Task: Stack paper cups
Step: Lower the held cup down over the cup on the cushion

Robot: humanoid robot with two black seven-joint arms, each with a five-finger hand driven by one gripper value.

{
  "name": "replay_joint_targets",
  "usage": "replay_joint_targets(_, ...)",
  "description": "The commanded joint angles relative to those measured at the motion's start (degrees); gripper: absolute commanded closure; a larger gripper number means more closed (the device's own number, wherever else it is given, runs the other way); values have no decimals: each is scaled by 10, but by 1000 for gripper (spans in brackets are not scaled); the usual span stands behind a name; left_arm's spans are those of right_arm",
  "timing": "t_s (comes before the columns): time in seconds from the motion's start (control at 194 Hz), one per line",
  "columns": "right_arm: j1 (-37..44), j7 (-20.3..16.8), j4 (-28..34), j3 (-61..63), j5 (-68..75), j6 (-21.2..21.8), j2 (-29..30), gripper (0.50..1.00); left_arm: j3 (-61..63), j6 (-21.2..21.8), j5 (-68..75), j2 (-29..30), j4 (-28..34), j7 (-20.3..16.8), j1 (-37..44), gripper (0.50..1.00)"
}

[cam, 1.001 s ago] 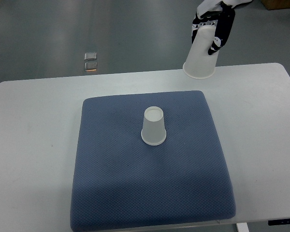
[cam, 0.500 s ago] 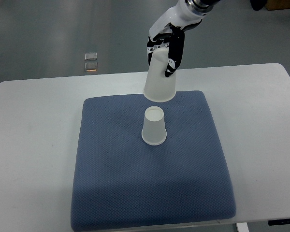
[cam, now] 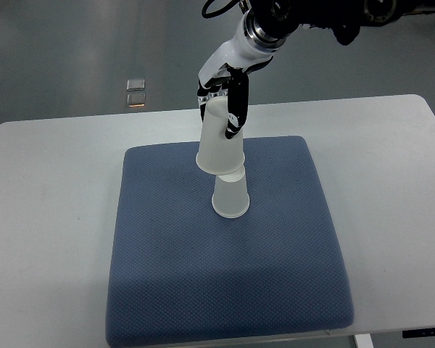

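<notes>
**Held cup over the standing cup**

An upside-down paper cup (cam: 220,147) is gripped by the right hand (cam: 223,101), fingers wrapped around its base. Just below its rim a second cup (cam: 230,197) stands upside down on the blue mat (cam: 225,275), which lies on the white surface (cam: 43,217).

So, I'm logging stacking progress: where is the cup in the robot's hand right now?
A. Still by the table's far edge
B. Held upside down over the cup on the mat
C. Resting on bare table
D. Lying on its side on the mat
B: the right hand grips the held cup mouth-down, its rim overlapping the top of the standing cup on the blue mat.
</notes>
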Motion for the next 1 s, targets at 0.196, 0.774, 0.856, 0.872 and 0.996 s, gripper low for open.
replay_joint_targets(0.196,-24,0,-3,-8,-5,-31,10,869,0,0,0,0,2,0,0,500)
replay_joint_targets(0.774,-49,0,-4,-32,-4,-54,10,848,0,0,0,0,2,0,1,500)
replay_joint_targets(0.856,-53,-1,-4,-33,-4,-61,10,828,0,0,0,0,2,0,1,500)
replay_joint_targets(0.872,-55,0,-4,-33,-4,-62,10,824,0,0,0,0,2,0,1,500)
replay_joint_targets(0.996,-60,0,-4,-33,-4,-65,10,820,0,0,0,0,2,0,1,500)
